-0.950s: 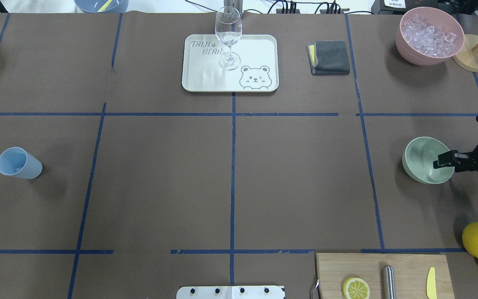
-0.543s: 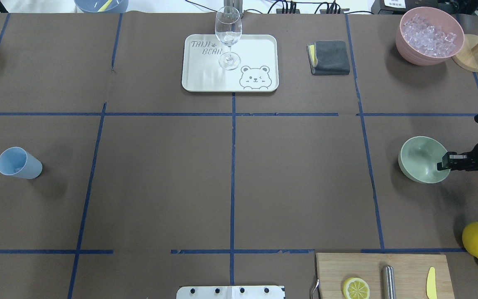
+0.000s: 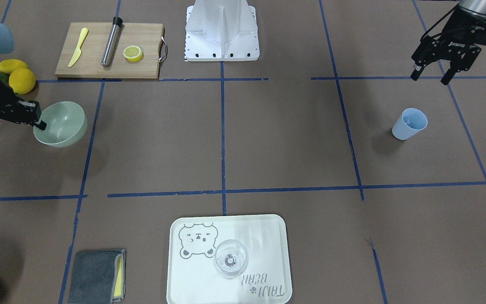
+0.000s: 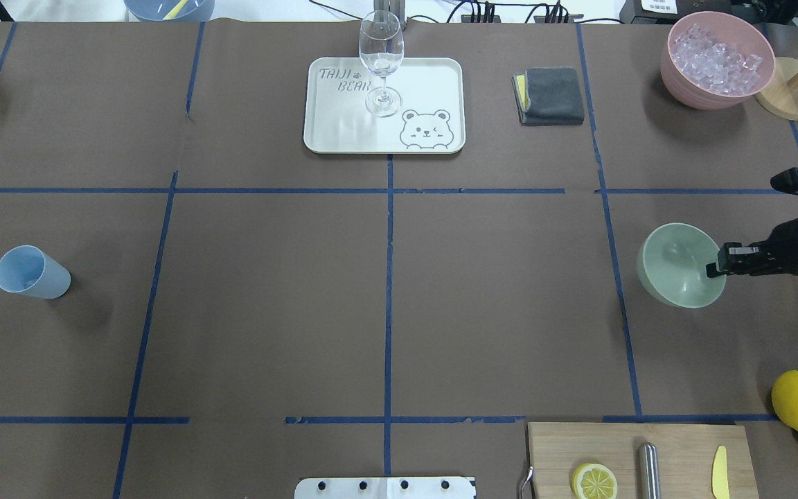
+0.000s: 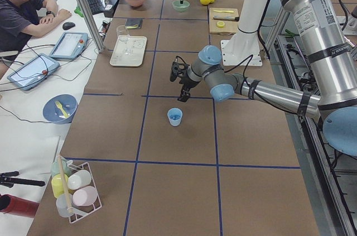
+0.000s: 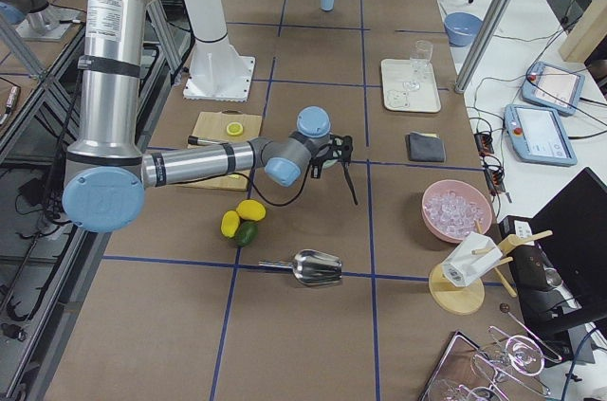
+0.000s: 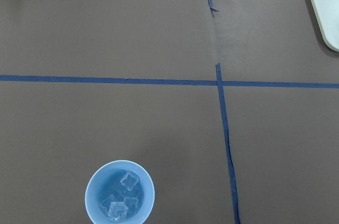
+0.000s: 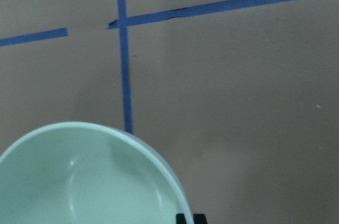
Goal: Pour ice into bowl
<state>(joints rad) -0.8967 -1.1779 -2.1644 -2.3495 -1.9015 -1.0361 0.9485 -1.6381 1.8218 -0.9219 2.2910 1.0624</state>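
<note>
The sage-green bowl [image 4: 672, 267], clamped at its rim by the right gripper [image 4: 715, 268], has been shifted toward 9 o'clock in the overhead view. The left gripper [image 3: 430, 76], released, has been brought in at 9 o'clock of the blue cup [image 4: 28, 272], where the ice [image 7: 123, 197] is held.

A bear-printed tray [image 4: 343, 132] at the middle of the surface's [image 4: 267, 291] far edge carries an upright stemmed glass [image 4: 381, 52]; a folded grey cloth [image 4: 553, 95] lies near it, a pink container [image 4: 690, 86] towards the far right corner. A wooden board [image 4: 565, 443] at the near edge holds a lemon half [image 4: 594, 481]
</note>
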